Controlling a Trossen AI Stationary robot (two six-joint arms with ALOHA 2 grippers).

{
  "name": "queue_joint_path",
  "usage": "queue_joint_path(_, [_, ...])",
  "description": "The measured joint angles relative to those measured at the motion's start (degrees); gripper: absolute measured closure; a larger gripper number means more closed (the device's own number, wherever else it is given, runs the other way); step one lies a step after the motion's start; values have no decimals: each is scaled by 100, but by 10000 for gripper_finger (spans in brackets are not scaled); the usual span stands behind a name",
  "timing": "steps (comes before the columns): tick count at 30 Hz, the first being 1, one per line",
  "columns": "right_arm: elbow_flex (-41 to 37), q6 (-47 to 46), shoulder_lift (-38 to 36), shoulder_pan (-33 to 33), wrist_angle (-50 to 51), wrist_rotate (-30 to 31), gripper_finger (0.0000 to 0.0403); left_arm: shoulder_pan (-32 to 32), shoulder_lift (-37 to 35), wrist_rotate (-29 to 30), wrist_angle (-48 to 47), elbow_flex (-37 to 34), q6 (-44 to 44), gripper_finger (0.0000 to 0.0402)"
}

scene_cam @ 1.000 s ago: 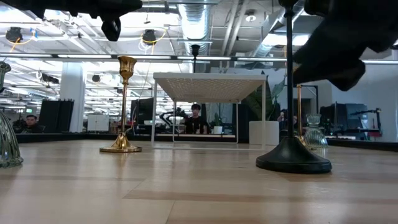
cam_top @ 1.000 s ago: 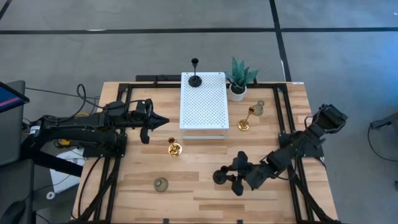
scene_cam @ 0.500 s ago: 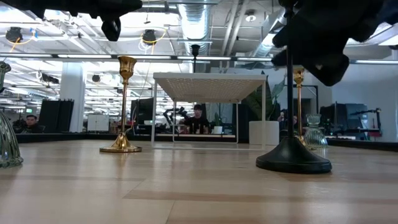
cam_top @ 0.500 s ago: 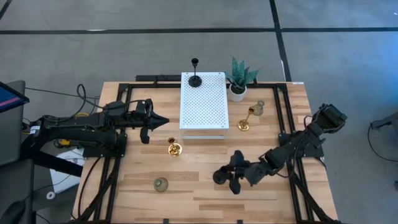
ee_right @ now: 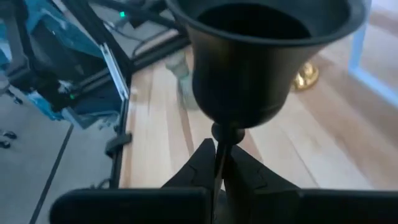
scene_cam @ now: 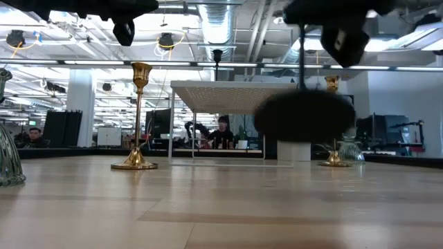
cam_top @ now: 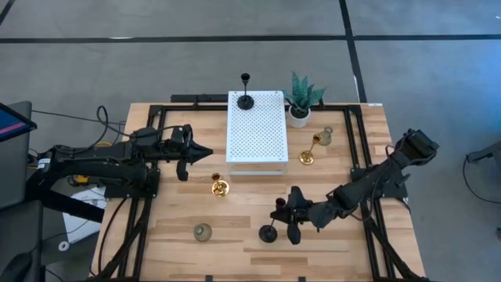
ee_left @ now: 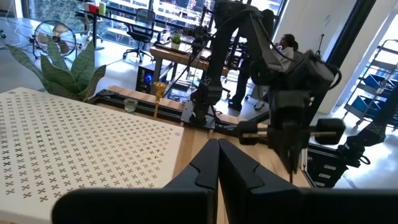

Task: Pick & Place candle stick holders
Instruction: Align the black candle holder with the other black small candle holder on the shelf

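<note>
Right gripper (cam_top: 291,222) fingers clamped on stem of slim black candle stick holder with round base (cam_top: 268,233), lifted off wooden table (cam_top: 250,205), near front edge. Left gripper (cam_top: 205,152) fingers closed, empty, beside white perforated stand (cam_top: 256,125). One black holder (cam_top: 246,92) on stand; gold (cam_top: 220,186), (cam_top: 308,153) and green glass holders (cam_top: 203,232), (cam_top: 326,136) remain on table.

The right arm stretches from the table's right edge diagonally toward the near middle, its wrist low and level. The right gripper (cam_top: 283,220) has its two dark fingers (ee_right: 200,163) pinched together on the thin stem of a slim black candle stick holder with a round base (cam_top: 268,233), carried clear of the tabletop. The left arm waits over the table's left side, the left gripper (cam_top: 205,153) closed, fingertips touching and pointing inward.
</note>
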State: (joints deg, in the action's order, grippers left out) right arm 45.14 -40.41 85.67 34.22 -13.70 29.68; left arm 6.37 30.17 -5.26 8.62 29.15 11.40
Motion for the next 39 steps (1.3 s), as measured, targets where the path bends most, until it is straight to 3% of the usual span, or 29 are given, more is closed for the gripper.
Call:
queue_joint_path(12, [1566,351,-421,-523,2650,-608,400,0,0,0,0,0,0,394])
queue_joint_path(26, [3486,865,-474,-1321,4360,-781,402,0,299,2,-7,0,2,394])
queue_joint_path(39, [4057,1471,-472,-2486,4953,-1105,402,0,546,2,5,-1,-9,394])
